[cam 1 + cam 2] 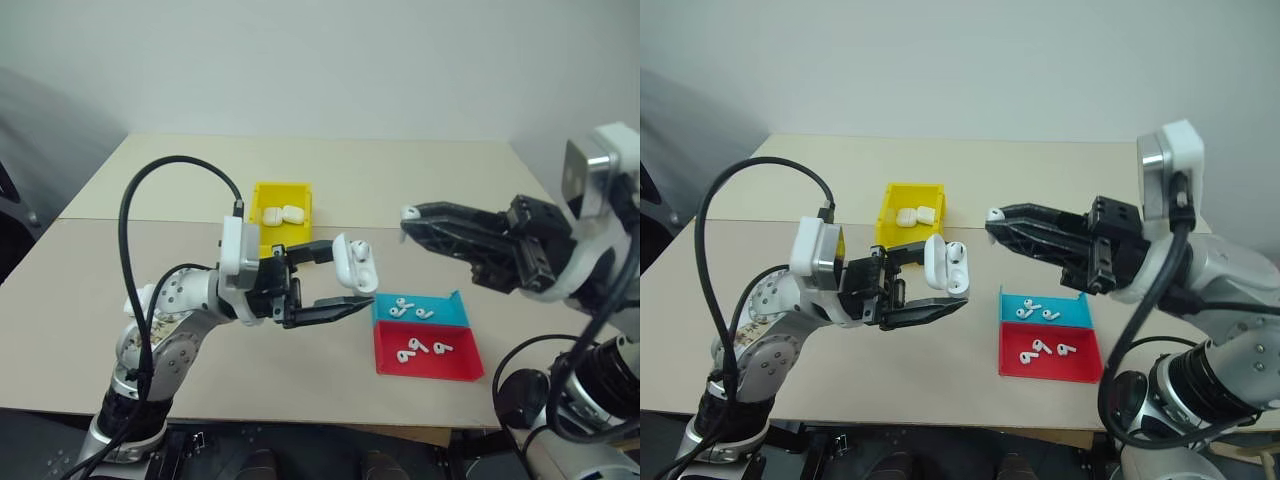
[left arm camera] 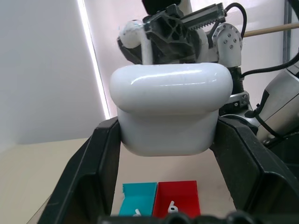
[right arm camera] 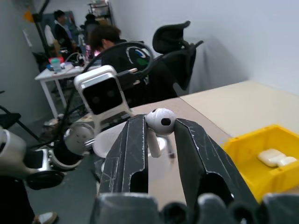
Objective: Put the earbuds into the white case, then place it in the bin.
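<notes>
Above the surface (image 1: pixel 330 180), the left hand (image 1: pixel 335 280) clamps the open white case (image 1: pixel 354 265). The right hand (image 1: pixel 412 218) pinches an earbud (image 1: pixel 410 212), with the case at its eight o'clock, near.

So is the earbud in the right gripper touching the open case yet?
Apart. The left eye view shows bare table between the earbud at the right gripper's tip and the white case held by the left gripper.
</notes>
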`<action>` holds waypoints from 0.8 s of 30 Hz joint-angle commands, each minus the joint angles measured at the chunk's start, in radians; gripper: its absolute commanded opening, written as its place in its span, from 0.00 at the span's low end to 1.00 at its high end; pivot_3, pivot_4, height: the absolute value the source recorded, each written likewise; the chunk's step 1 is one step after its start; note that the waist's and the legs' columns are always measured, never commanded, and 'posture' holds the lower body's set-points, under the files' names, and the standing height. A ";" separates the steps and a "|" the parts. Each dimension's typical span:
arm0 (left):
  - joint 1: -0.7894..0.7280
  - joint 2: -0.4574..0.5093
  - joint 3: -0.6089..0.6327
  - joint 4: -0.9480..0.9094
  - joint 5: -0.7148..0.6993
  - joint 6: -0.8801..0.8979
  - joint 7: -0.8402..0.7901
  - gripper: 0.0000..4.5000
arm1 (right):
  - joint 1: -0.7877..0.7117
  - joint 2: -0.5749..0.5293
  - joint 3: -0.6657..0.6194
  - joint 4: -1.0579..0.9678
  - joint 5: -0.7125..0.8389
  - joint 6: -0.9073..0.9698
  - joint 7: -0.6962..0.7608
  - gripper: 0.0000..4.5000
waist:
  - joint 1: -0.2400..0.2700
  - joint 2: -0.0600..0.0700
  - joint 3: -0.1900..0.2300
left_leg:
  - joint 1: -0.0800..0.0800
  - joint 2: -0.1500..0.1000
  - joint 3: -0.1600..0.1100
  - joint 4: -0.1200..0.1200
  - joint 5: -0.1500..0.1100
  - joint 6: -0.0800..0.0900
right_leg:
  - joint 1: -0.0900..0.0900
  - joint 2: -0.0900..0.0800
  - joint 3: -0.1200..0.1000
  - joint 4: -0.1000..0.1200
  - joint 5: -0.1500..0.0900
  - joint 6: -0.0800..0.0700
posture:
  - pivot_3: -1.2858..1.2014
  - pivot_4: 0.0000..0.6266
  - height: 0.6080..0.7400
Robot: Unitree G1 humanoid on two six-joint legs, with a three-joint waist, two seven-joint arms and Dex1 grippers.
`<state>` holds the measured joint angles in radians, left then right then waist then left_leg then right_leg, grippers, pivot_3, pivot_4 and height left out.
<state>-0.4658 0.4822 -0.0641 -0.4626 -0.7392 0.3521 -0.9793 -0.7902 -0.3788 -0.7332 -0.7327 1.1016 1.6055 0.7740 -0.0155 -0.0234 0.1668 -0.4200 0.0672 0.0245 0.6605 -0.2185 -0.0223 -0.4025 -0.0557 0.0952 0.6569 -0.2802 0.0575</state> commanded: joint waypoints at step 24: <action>-0.017 -0.020 -0.001 -0.003 0.033 -0.009 0.006 0.61 | 0.274 -0.314 0.398 0.059 0.373 -0.575 -0.272 0.20 | -0.004 0.000 0.000 | -0.001 0.000 -0.001 0.000 0.000 0.000 | 0.000 0.000 0.000 -0.001 0.000 0.000 | 0.52 0.24 1.00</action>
<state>-0.4724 0.4666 -0.0765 -0.4393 -0.7031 0.3519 -0.9803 -0.5181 -0.6782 -0.3381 -0.6578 1.4764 1.0688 0.4916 -0.0193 -0.0237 0.1669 -0.4206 0.0672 0.0239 0.6605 -0.2185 -0.0222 -0.4024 -0.0556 0.0952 0.6556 -0.2805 0.0579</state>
